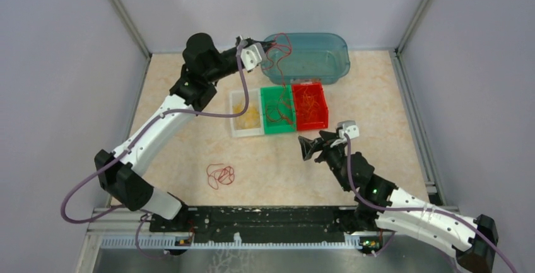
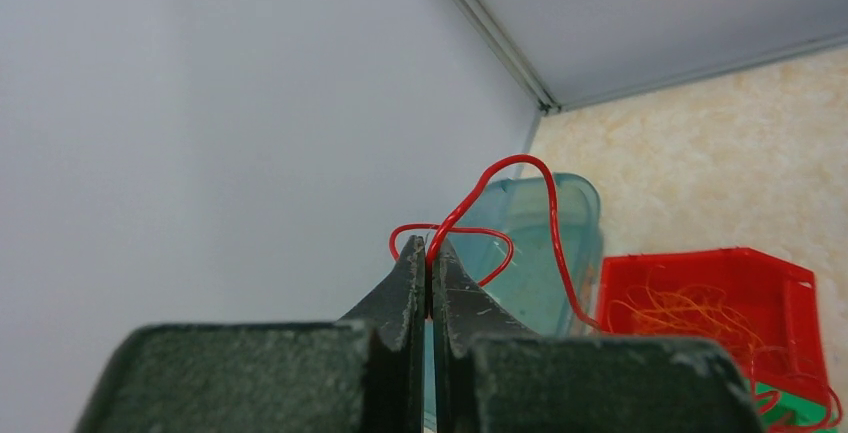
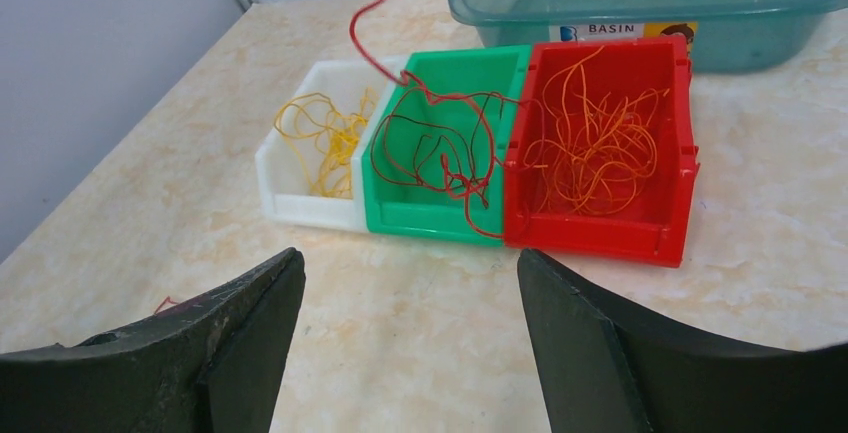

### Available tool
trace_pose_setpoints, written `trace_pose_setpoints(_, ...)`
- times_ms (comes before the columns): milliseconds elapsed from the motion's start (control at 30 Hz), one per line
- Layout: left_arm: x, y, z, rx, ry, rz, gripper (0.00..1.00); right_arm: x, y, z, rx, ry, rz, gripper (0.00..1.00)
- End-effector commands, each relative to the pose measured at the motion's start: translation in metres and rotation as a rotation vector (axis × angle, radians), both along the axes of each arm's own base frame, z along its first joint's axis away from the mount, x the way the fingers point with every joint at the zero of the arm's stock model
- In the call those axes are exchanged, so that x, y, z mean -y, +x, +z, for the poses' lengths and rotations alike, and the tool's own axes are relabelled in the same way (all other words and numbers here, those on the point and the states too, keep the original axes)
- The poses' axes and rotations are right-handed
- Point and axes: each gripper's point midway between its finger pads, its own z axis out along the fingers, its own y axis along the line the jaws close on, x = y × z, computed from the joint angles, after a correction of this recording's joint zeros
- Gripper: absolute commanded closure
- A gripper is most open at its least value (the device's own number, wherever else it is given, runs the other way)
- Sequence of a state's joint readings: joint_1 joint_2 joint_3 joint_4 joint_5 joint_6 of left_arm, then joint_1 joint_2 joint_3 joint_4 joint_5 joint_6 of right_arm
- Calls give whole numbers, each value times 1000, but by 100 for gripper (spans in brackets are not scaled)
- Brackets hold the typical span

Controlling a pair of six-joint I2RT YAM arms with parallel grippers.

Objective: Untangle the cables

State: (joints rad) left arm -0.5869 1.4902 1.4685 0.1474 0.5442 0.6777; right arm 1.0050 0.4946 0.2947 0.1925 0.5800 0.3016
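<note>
My left gripper (image 1: 264, 51) (image 2: 430, 248) is raised at the left end of the teal basin, shut on a thin red wire (image 2: 553, 223). That wire (image 1: 282, 46) loops up from the jaws and trails down into the green bin (image 1: 277, 130), where more red wires (image 3: 440, 148) lie. Yellow wires (image 3: 320, 138) fill the white bin (image 1: 232, 112) and orange wires (image 3: 595, 143) fill the red bin (image 1: 312, 125). A small red clump (image 1: 221, 175) lies loose on the table at the near left. My right gripper (image 1: 310, 148) (image 3: 410, 263) is open and empty, just in front of the bins.
The teal basin (image 1: 344, 46) stands at the back behind the three bins, which sit side by side. Grey walls and metal rails enclose the table on the left, back and right. The black base rail (image 1: 265, 219) runs along the near edge.
</note>
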Motion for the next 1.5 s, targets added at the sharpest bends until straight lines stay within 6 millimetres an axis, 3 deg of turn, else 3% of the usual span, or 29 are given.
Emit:
trace_pose_setpoints(0,-13,-22,90,207,-135,2,100,5,3,6,3,28,-31,22)
trace_pose_setpoints(133,-22,-24,109,289,-169,53,100,3,3,8,3,35,-29,22)
trace_pose_setpoints(400,-31,-24,118,373,-160,104,100,5,4,9,-4,35,-40,22)
trace_pose_setpoints(667,-20,-8,81,328,-104,106,100,7,3,11,-11,59,-49,23)
trace_pose_setpoints(1067,4,26,-6,371,99,83,100,13,2,21,-6,98,-66,24)
trace_pose_setpoints(1167,5,43,-13,375,110,107,100,15,1,22,-5,104,-67,24)
trace_pose_setpoints(1333,-4,70,-2,415,105,171,100,15,0,19,-11,99,-64,25)
trace_pose_setpoints(1467,-2,74,-18,376,124,152,100,15,1,19,-10,102,-67,25)
